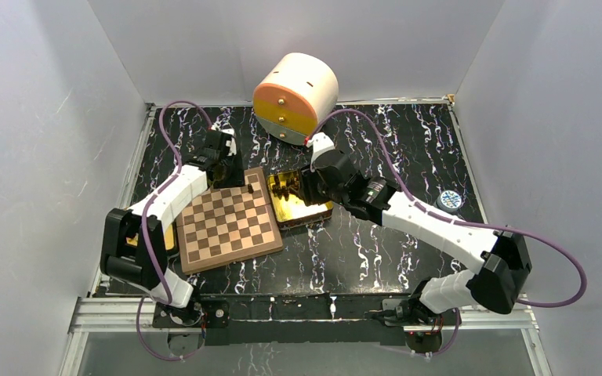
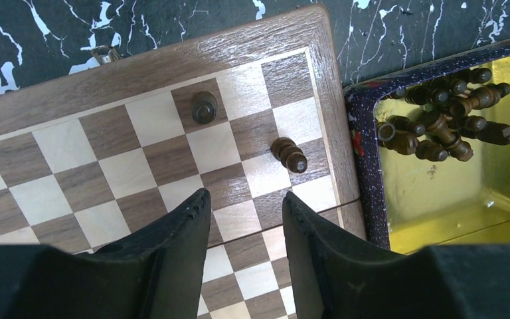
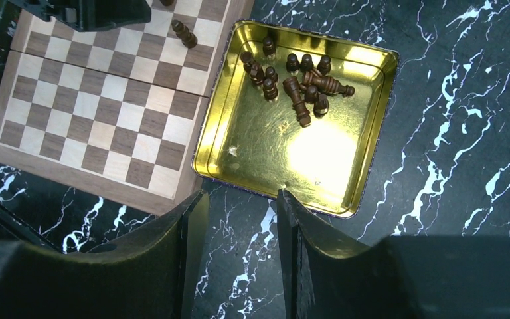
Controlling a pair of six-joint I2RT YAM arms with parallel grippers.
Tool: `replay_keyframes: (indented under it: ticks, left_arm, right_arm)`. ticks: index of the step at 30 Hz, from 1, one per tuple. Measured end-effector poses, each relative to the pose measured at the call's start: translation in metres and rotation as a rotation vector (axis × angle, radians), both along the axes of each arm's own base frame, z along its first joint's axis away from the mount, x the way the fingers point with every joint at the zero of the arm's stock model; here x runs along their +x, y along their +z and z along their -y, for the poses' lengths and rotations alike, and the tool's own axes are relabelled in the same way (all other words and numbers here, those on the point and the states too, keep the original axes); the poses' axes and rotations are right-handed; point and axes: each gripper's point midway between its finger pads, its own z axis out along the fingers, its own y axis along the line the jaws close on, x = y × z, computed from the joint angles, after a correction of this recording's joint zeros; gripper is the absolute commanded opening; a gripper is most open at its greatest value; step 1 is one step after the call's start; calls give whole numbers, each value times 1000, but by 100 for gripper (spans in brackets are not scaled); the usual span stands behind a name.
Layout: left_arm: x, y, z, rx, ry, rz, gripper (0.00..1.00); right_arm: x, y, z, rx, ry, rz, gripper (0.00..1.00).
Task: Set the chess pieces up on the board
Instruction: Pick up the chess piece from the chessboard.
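**Inspector A:** Top view?
**Inspector B:** Left gripper [image 1: 225, 162] over the board [image 1: 227, 227], far corner. Right gripper [image 1: 310, 185] above the gold tin [image 1: 304, 210].

**A:** Left wrist?
**B:** Jaws apart, empty. On the board are an upright piece [image 2: 204, 107] and a second upright piece [image 2: 289, 154].

**A:** Right wrist?
**B:** Released, nothing held. The remaining chess pieces [image 3: 297, 81] are heaped in the tin. In my judgement this is early placement. Next, grasp an upright piece.

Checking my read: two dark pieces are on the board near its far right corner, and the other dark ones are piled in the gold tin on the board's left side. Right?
One detail is off: the gold tin sits beside the board's right side, not its left, as the top view shows. The rest holds: two chess pieces are on the board near its far right corner, the other dark ones piled in the tin.
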Motion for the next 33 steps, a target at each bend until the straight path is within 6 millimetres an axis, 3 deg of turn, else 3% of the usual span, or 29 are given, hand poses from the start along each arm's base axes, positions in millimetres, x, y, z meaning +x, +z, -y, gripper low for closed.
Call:
replay_keyframes:
  ticks: [19, 27, 33]
  left_arm:
    - [10, -27, 29, -3, -84, -41, 35]
    - [11, -31, 29, 1, -93, -48, 21]
    - [10, -30, 28, 13, -95, -51, 16]
  right_arm:
    - [-3, 1, 1, 29, 9, 11, 51]
    - [-5, -5, 2, 22, 12, 3, 51]
    - [-5, -4, 2, 24, 12, 4, 51]
